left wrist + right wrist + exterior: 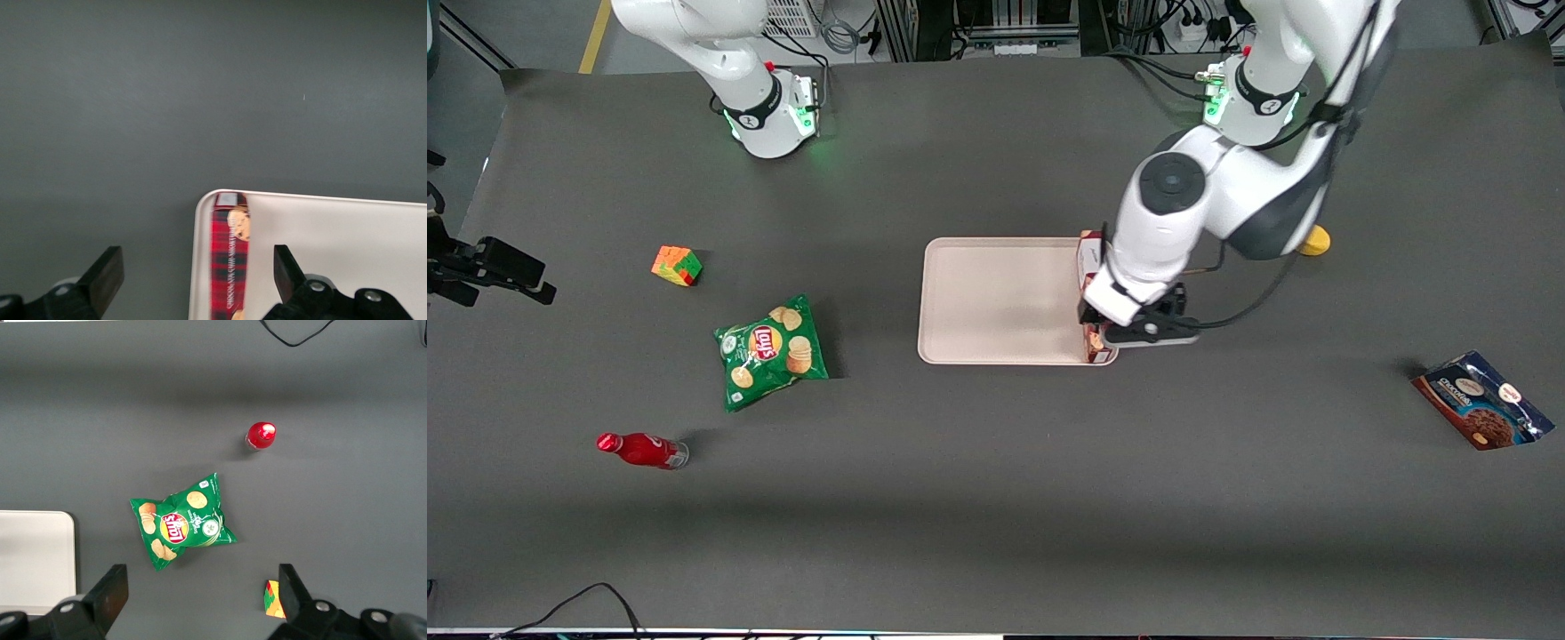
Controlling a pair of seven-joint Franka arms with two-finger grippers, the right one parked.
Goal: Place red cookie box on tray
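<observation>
Between the wide-apart fingers of the gripper (195, 270), the red cookie box (229, 261) lies on the tray (333, 240).

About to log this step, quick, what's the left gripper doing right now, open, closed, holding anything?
Left gripper: open above the tray edge, jaws spread wide either side of the red cookie box, not gripping it.

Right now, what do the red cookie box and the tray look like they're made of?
The red cookie box looks like printed cardboard: sharp folded edges, flat plaid print, faint sheen. The tray looks like moulded matte plastic, though melamine is possible: uniform pale pink, rounded corners, low smooth rim. The box rests along the tray's edge, with the gripper open astride it and not touching it.
</observation>
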